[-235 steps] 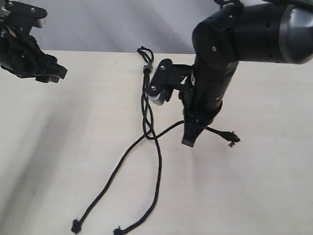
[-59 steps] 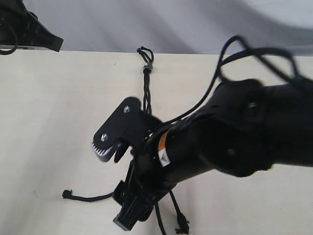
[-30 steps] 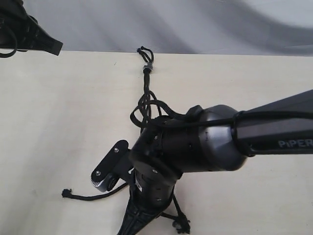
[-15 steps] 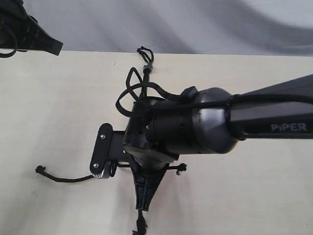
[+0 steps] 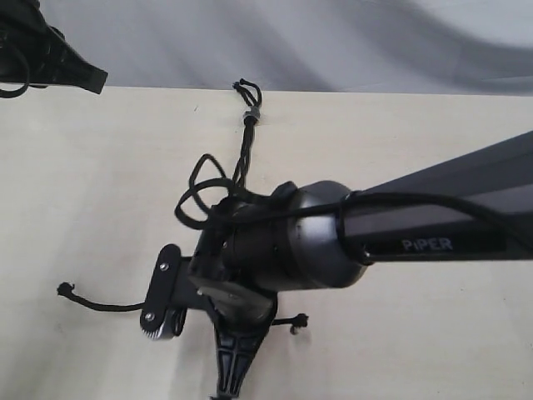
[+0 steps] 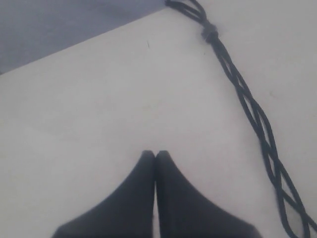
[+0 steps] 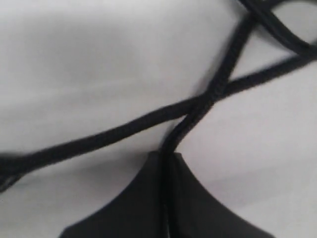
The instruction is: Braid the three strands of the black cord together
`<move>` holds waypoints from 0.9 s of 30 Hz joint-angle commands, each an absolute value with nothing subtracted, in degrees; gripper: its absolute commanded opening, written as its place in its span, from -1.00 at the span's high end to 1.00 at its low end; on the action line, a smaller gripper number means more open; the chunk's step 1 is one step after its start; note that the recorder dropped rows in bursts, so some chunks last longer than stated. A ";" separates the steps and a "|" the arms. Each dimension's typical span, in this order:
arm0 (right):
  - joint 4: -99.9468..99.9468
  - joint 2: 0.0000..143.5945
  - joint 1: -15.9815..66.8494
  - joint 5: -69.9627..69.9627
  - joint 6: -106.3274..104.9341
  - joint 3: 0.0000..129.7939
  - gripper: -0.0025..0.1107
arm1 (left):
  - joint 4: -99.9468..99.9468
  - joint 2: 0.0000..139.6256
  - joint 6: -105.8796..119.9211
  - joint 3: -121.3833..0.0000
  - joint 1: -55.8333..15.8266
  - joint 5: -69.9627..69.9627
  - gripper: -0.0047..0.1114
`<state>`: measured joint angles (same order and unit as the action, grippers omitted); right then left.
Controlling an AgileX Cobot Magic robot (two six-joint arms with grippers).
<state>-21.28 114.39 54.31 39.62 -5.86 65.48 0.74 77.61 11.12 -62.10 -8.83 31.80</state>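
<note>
One strand [image 7: 225,69] pinched in right tool [image 7: 166,157].

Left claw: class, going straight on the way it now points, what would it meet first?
Probably bare table; the black cord lies off to one side, though depth is unclear.

right arm [image 5: 433,243]: dark grey link, white "PIPER" lettering, glossy rounded grey joint | cable [image 5: 375,197]: thin, black, along the link | bracket [image 5: 160,292]: flat black plate (two screws), ribbed silver end | right tool [image 7: 166,157]: black tapered fingers | left arm [image 5: 58,67]: black, angular | left tool [image 6: 155,153]: matte black wedge fingers
</note>
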 commanded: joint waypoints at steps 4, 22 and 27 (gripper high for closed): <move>-16.99 113.15 60.22 39.29 -8.33 65.23 0.96 | 1.29 77.34 11.03 -61.72 -8.68 31.59 0.92; -18.67 109.37 60.08 40.83 -8.23 65.23 0.96 | 1.66 77.34 11.03 -61.72 -8.68 31.59 0.92; -20.67 109.37 60.08 41.05 -5.78 65.23 0.96 | 1.77 77.34 11.03 -61.72 -8.68 31.59 0.92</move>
